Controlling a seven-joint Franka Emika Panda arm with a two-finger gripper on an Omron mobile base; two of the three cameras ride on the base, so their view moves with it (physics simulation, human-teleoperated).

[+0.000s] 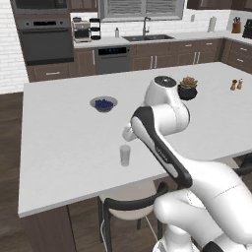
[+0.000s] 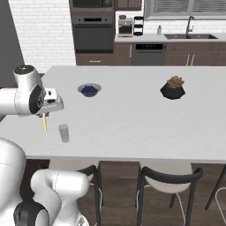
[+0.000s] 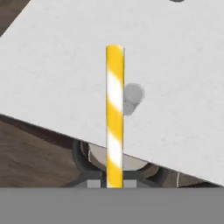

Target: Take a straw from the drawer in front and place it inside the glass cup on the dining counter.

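A white robot arm with dark joints reaches over the near edge of the large white slab dining counter (image 1: 59,147), its two-finger gripper (image 2: 44,115) pressed together on a thin yellow-and-white striped straw (image 2: 44,122). In the right base view the straw hangs nearly upright below the hand, above the counter top and just to the left of a small clear cylindrical glass cup (image 2: 64,133); straw and cup are near each other but apart. In the left base view the cup (image 1: 125,155) stands upright on the white top close to the near edge, with the arm's hand just beside and behind it. The hand view looks along the straw (image 3: 115,113), which runs straight up the middle of the picture, and the glass cup (image 3: 132,99) shows as a pale round shape just beside it on the white surface. Farther back on the counter sits a small grey bowl of dark blue berries (image 1: 103,104), well apart from the cup. A dark faceted pot holding a reddish-green succulent (image 2: 172,88) stands toward the other side of the slab, and two small brown shakers (image 1: 236,84) stand near the far right corner. Dark-framed chairs with pale seats (image 2: 170,178) are tucked under the near edge
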